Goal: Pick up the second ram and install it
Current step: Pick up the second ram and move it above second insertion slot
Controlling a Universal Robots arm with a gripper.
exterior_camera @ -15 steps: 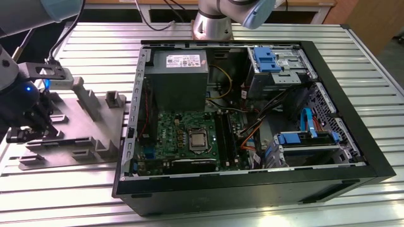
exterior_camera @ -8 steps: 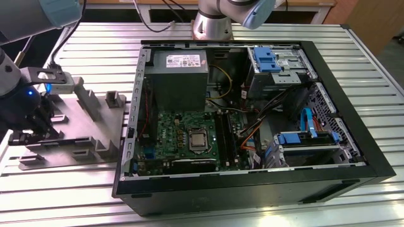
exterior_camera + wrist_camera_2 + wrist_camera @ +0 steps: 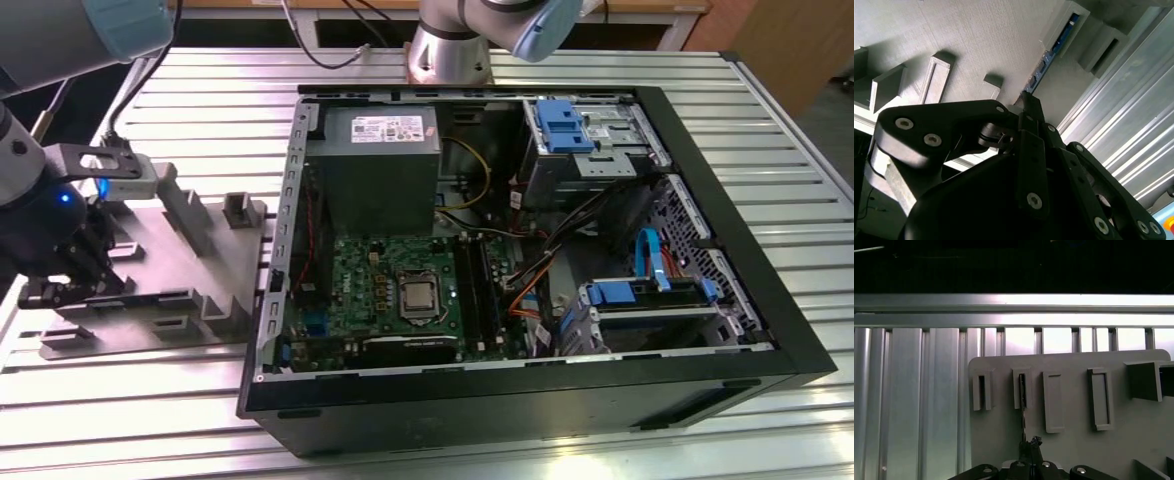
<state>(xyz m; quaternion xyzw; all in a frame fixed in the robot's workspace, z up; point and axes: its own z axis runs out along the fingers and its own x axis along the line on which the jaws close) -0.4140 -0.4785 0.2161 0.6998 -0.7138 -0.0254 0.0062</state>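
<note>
In the exterior view my gripper [image 3: 64, 285] hangs low over the grey holder tray [image 3: 200, 240] at that view's left, outside the computer case. The second ram [image 3: 1023, 410] is a thin dark stick standing on edge in the tray's slots; the second wrist view shows its blue-green edge [image 3: 1046, 57]. In both wrist views my gripper [image 3: 1029, 444] [image 3: 1026, 106] has its fingers pressed together on the near end of the stick, which still rests in the tray. The motherboard's black slots [image 3: 474, 290] lie inside the open case.
The open computer case [image 3: 534, 250] fills the table's middle, with the power supply [image 3: 380, 165], the processor [image 3: 419, 294] and blue drive brackets [image 3: 627, 292] inside. Upright tabs [image 3: 180, 205] rise from the tray around my gripper. The arm's base [image 3: 450, 50] stands behind the case on the ribbed metal table [image 3: 134, 410].
</note>
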